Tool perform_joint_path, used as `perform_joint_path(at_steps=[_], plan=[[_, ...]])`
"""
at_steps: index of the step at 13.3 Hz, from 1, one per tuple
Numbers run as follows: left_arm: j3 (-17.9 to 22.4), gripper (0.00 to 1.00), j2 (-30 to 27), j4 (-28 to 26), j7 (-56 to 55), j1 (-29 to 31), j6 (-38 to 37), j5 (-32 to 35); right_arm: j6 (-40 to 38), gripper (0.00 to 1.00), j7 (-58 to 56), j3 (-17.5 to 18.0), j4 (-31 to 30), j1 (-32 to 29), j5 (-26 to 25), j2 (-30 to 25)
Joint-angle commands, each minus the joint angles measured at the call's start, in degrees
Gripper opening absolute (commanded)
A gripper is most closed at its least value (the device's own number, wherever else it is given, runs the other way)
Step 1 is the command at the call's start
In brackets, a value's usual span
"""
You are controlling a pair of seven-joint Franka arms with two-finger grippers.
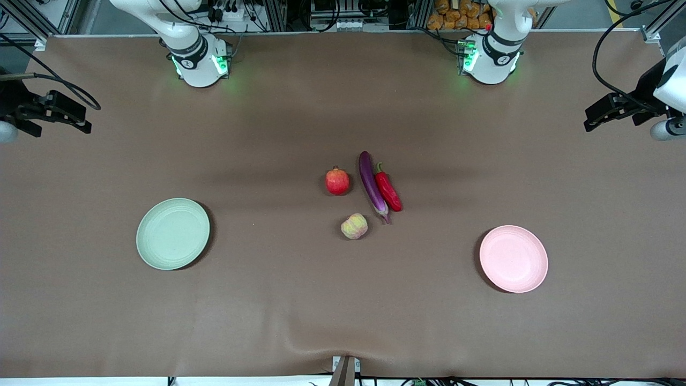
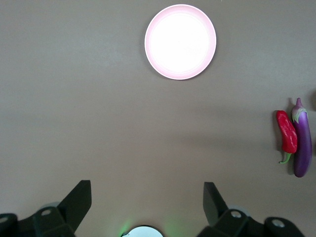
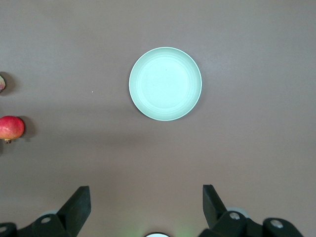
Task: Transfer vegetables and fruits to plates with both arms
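The purple eggplant point(image 1: 372, 185) and the red chili point(image 1: 388, 190) lie touching side by side at the table's middle. The red pomegranate point(image 1: 337, 181) sits beside them toward the right arm's end. The yellow-pink ribbed fruit point(image 1: 354, 225) is nearer the camera. The green plate point(image 1: 172, 233) and the pink plate point(image 1: 513, 259) are both empty. My left gripper point(image 1: 590, 122) hangs open and empty, high over its end of the table. Its wrist view shows the open gripper point(image 2: 146, 190), the pink plate point(image 2: 180, 42), the chili point(image 2: 287, 131) and the eggplant point(image 2: 302, 143). My right gripper point(image 1: 80, 122) hangs open over its own end. Its wrist view shows the open gripper point(image 3: 146, 192), the green plate point(image 3: 165, 83) and the pomegranate point(image 3: 11, 128).
A brown cloth point(image 1: 268, 311) covers the table. The arm bases point(image 1: 201, 61) point(image 1: 490, 59) glow green along the back edge. A small bracket point(image 1: 344, 370) sits at the front edge.
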Motion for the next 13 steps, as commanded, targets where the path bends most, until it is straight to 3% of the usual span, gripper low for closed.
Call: perform_joint_path(at_steps=[1,8,13], plan=[[-0.6,1.00,0.5,0.9,-0.3,0.1,-1.2,0.4,-0.1,1.00,-0.7,0.4,-0.5,-1.0,0.9,-0.6],[-0.8,1.00,2.2,-0.9,-0.8,-0.3,-0.3,0.3,-0.2,1.00,-0.7,0.4,-0.5,-1.0,0.9,-0.6],[-5.4,1.00,6.0,-6.0,-6.1,-0.2,7.7,-0.2,-0.2,1.00,-0.7,0.4,-0.5,-1.0,0.9,-0.6]])
